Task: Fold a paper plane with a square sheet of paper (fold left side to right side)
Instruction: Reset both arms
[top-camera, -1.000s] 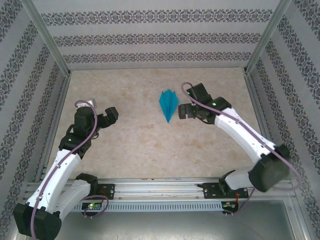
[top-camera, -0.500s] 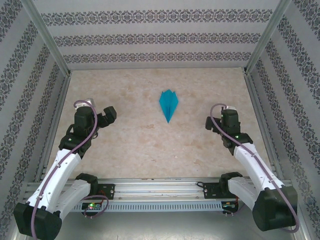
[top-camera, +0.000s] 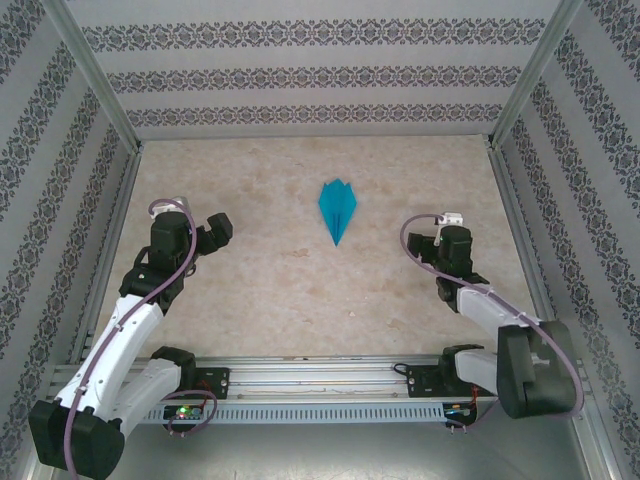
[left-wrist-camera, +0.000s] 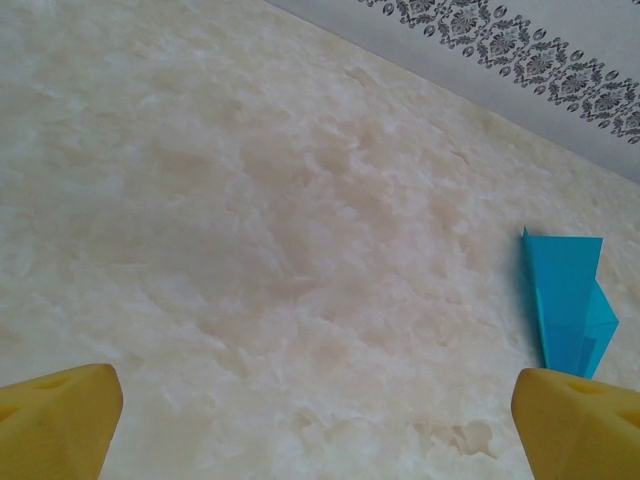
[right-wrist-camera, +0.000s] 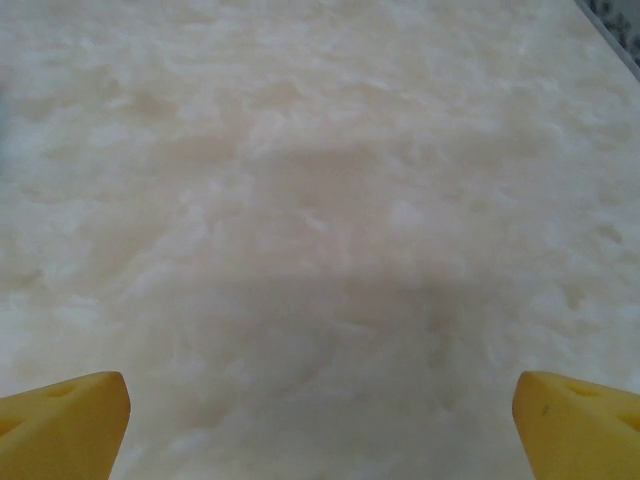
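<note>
One paper plane (top-camera: 337, 211) toward the worktop's (top-camera: 270, 280) far edge; left gripper (top-camera: 216, 229) and right gripper (right-wrist-camera: 320, 412) both released, empty; hazard: a clumsy pinch could crush its folds.

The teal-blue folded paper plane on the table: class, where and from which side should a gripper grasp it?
Likely its centre crease, near the wide end, coming straight down: the teal-blue folded paper plane lies flat on the beige table, edges offering little.

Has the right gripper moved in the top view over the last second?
Yes. The right gripper has drawn back from beside the paper plane, rightward and toward the near rail.
</note>
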